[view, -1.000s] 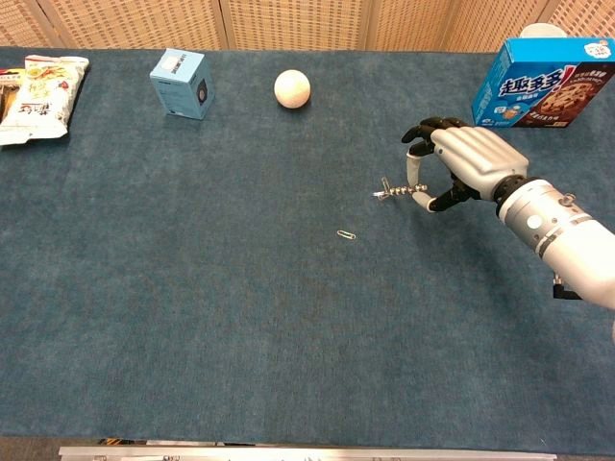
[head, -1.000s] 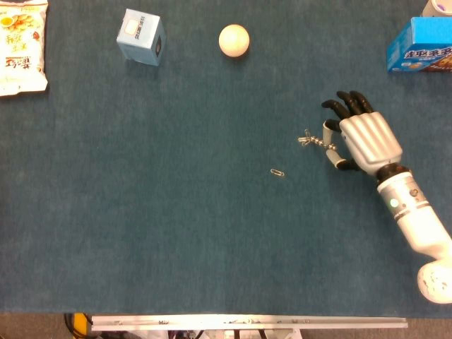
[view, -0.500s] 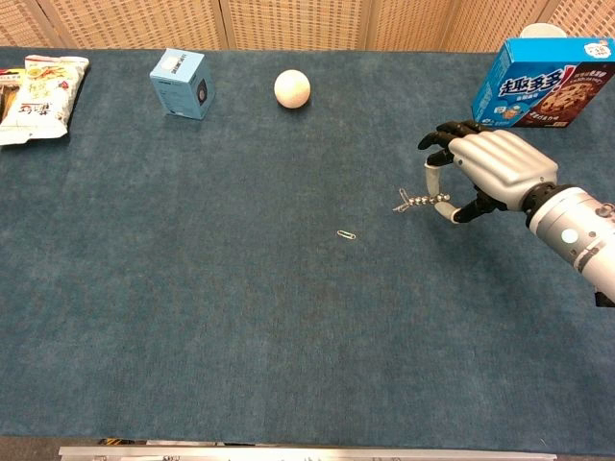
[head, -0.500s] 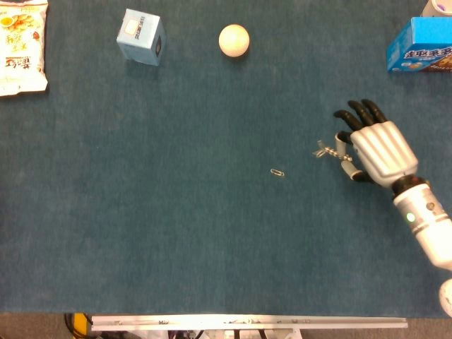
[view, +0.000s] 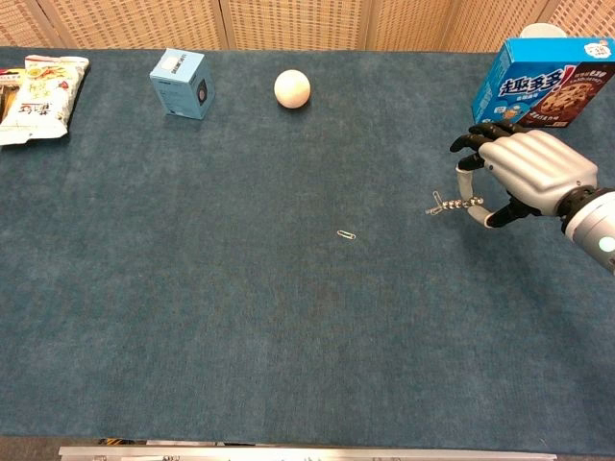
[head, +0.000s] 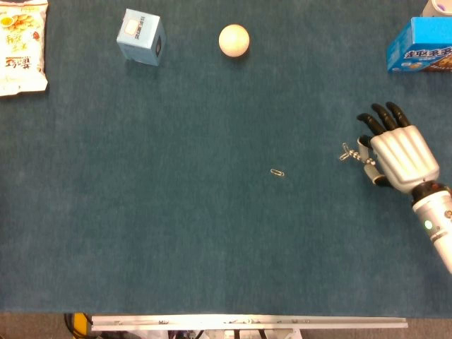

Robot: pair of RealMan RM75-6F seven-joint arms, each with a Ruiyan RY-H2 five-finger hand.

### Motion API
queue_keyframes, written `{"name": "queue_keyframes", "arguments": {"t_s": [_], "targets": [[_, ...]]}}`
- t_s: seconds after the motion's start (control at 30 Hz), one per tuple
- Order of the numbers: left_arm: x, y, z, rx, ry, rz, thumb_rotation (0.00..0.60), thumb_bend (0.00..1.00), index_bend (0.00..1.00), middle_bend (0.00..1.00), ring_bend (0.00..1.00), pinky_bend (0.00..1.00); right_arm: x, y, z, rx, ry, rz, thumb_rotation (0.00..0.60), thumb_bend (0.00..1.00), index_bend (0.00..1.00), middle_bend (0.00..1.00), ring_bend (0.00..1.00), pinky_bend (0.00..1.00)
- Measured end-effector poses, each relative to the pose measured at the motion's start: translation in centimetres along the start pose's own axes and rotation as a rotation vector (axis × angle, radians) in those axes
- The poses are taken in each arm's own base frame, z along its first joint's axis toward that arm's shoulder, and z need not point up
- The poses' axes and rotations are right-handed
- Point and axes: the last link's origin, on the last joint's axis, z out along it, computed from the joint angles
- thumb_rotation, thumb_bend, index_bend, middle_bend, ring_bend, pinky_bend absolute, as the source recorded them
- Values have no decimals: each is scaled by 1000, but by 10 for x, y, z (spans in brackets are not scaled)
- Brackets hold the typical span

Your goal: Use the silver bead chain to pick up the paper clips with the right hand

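Chest view showed the silver right hand (view: 528,173) at right of frame, fingers curled, pinching a short silver bead chain (view: 461,203) with thin wire paper clips (view: 437,206) clinging to its tip; light, stiff, easily shaken loose, best gripped at the end

— What finishes are we seeing? The table cloth (head: 176,233) is looking matt and napped.
— The bead chain (view: 454,204) is glinting like metal; the right hand (view: 527,173) is showing smooth silvery shell, glossy black fingers (head: 385,115).
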Motion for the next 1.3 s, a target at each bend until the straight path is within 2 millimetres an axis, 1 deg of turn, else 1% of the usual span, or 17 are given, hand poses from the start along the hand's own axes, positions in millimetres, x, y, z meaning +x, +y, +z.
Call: {"name": "queue_keyframes", "arguments": {"t_s": [0.27, 0.5, 0.6, 0.67, 0.87, 0.93, 1.07, 1.2, 1.3], "targets": [[0, -1, 0, 1, 0, -2, 600, 0, 403, 359, 306, 435, -9, 11, -3, -30, -17, -28, 600, 355, 746, 177, 1, 61], [0, -1, 0, 3, 0, -3, 600, 0, 403, 359, 306, 435, -17, 20, -7, -52, -40, -35, 600, 341, 670, 175, 1, 61], [0, -1, 0, 2, -2, -1, 600, 0, 403, 359, 306, 435, -17, 24, -9, -58, -40, -38, 600, 329, 611, 174, 1, 61], [0, -1, 0, 2, -2, -1, 600, 0, 403, 359, 306, 435, -16, 26, -10, -60, -38, -39, 600, 310, 550, 173, 1, 61], [-1, 0, 1, 3, -4, 0, 600, 0, 402, 359, 306, 435, -11, 31, -15, -65, -28, -45, 600, 194, 338, 169, 1, 61], [-1, 0, 1, 3, -4, 1, 600, 0, 402, 359, 306, 435, -10, 33, -16, -66, -26, -48, 600, 177, 284, 167, 1, 61], [-1, 0, 1, 2, -6, 4, 600, 0, 402, 359, 306, 435, -7, 36, -19, -71, -19, -50, 600, 174, 228, 166, 1, 61], [-1, 0, 1, 3, -2, 2, 600, 0, 399, 359, 306, 435, -3, 41, -24, -79, -2, -57, 600, 173, 226, 164, 1, 61], [0, 0, 1, -1, 8, -7, 600, 0, 373, 359, 306, 436, 2, 50, -30, -92, 16, -82, 600, 175, 227, 164, 1, 61]]}}
